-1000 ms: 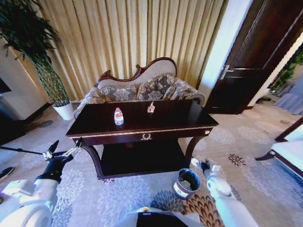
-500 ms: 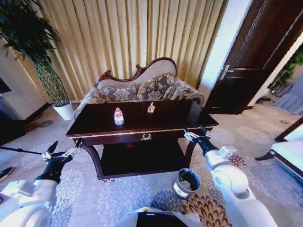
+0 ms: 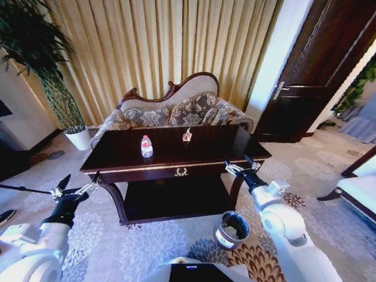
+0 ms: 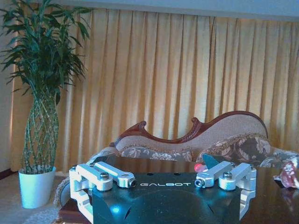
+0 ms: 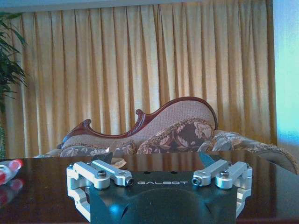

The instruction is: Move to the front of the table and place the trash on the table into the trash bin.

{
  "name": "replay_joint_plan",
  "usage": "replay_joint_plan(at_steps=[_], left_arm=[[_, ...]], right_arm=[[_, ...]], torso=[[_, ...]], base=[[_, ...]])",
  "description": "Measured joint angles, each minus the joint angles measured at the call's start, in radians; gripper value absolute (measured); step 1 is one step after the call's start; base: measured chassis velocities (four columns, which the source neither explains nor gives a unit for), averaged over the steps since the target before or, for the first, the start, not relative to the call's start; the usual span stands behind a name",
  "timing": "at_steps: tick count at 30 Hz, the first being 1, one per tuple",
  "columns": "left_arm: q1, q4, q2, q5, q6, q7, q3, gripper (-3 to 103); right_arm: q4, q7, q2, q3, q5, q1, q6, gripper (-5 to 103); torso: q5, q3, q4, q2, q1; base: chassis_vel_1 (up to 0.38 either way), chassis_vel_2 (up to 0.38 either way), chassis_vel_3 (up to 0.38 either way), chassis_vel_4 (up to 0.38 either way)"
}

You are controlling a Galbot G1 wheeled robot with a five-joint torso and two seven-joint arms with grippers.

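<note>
Looking down from the head view, the table [image 3: 194, 150] stands square before the robot, with a sofa [image 3: 176, 111] and curtains [image 3: 164, 47] behind it. A bottle [image 3: 146, 145] with a red cap lies on its side on the tabletop toward the left, and a small reddish wrapper [image 3: 187, 135] lies nearer the far edge, apart from the bottle. The trash bin [image 3: 231, 230] sits on the carpet [image 3: 147, 241] in front of the table's right leg. The right gripper [image 3: 241, 167] is raised at the table's front right corner, fingers spread and holding nothing. The left gripper [image 3: 75, 187] is raised beside the table's front left corner, fingers also spread and empty. A potted plant [image 3: 53, 82] stands at the far left. From the left wrist view, the left gripper [image 4: 163, 179] shows both fingers parted with nothing between them; the tabletop [image 4: 275, 200] lies beyond, the wrapper [image 4: 288, 171] at its edge, the plant [image 4: 39, 116] to one side. From the right wrist view, the right gripper [image 5: 161, 177] is well above the tabletop [image 5: 42, 191], fingers parted and empty; the bottle [image 5: 7, 171] appears at the frame edge and the wrapper [image 5: 119, 162] just past one finger.
</note>
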Motion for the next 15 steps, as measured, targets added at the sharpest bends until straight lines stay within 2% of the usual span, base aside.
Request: replay_joint_plan(at_steps=[9,13,15], left_arm=[[0.001,0.0,0.0,-0.001,0.0,0.0,-0.006,100],[0.001,0.0,0.0,-0.001,-0.001,0.001,-0.006,100],[0.004,0.0,0.0,-0.001,-0.001,0.001,-0.009,100]], right_arm=[[-0.003,-0.001,0.0,-0.01,0.0,0.0,0.001,100],[-0.003,-0.001,-0.005,-0.016,0.005,0.001,-0.003,100],[-0.008,0.002,-0.016,-0.025,0.034,0.012,-0.03,100]], torso=[[0.0,0.0,0.0,0.0,0.001],[0.0001,0.001,0.0,-0.001,0.001],[-0.0001,0.0,-0.0001,-0.001,0.001]], base=[[-0.19,0.196,0.188,-0.195],[-0.116,0.122,0.134,-0.104],[0.0,0.0,0.0,0.0]])
